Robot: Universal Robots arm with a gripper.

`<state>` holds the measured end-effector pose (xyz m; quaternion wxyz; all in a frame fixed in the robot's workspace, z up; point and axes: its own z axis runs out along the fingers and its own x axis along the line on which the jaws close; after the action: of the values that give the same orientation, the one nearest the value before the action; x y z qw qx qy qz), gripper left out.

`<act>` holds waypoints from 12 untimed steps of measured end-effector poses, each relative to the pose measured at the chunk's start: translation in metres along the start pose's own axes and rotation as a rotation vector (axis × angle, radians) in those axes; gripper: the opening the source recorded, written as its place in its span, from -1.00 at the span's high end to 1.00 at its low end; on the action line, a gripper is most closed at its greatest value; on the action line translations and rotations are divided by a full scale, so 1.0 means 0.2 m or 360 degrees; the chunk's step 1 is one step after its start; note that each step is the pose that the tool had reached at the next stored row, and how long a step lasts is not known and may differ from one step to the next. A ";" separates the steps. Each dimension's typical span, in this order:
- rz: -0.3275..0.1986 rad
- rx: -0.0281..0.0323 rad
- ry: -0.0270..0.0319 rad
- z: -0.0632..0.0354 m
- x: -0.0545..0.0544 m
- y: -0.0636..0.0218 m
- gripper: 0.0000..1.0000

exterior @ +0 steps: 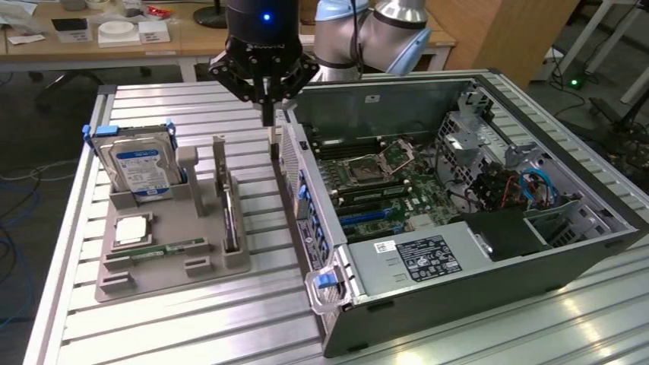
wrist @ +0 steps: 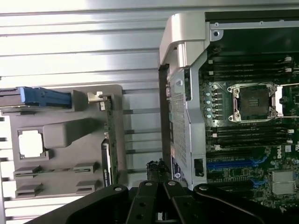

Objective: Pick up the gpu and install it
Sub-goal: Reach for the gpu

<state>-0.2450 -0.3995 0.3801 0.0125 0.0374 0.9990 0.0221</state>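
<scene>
I see the gpu (exterior: 225, 199) standing on edge in the grey holder (exterior: 163, 268) on the bench (exterior: 203, 323), my gripper (exterior: 269, 114) pressed together, empty, hovering nearby; it looks light, stiff and fragile, best pinched along its bare top edge.

We log gripper (exterior: 267, 114) black, blue light (exterior: 267, 17) above it | gpu (exterior: 230, 217) dark, silver bracket | hard drive (exterior: 142, 167) silver, blue-and-white label, blue clips | memory stick (exterior: 167, 249) green | holder (exterior: 163, 277) plain grey | table (exterior: 203, 327) silver, ribbed in lines | motherboard (exterior: 375, 182) green, blue and black slots | case (exterior: 385, 103) grey, white label with black print
</scene>
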 end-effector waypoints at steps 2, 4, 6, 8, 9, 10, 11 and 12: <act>0.0000 0.00000 -0.00001 -0.001 0.02 -0.002 0.80; 0.0000 -0.00001 0.00000 -0.001 0.05 -0.004 0.80; 0.0000 -0.00002 -0.00001 -0.002 0.07 -0.005 0.80; 0.0000 -0.00001 -0.00001 -0.002 0.09 -0.007 0.80; 0.0000 -0.00001 -0.00001 -0.003 0.11 -0.008 0.80; 0.0000 -0.00001 -0.00001 -0.003 0.12 -0.009 0.80; 0.0000 -0.00001 0.00000 -0.003 0.13 -0.010 0.80; 0.0000 -0.00001 -0.00001 -0.004 0.14 -0.011 0.80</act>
<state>-0.2734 -0.3995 0.3801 0.0125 0.0374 0.9990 0.0221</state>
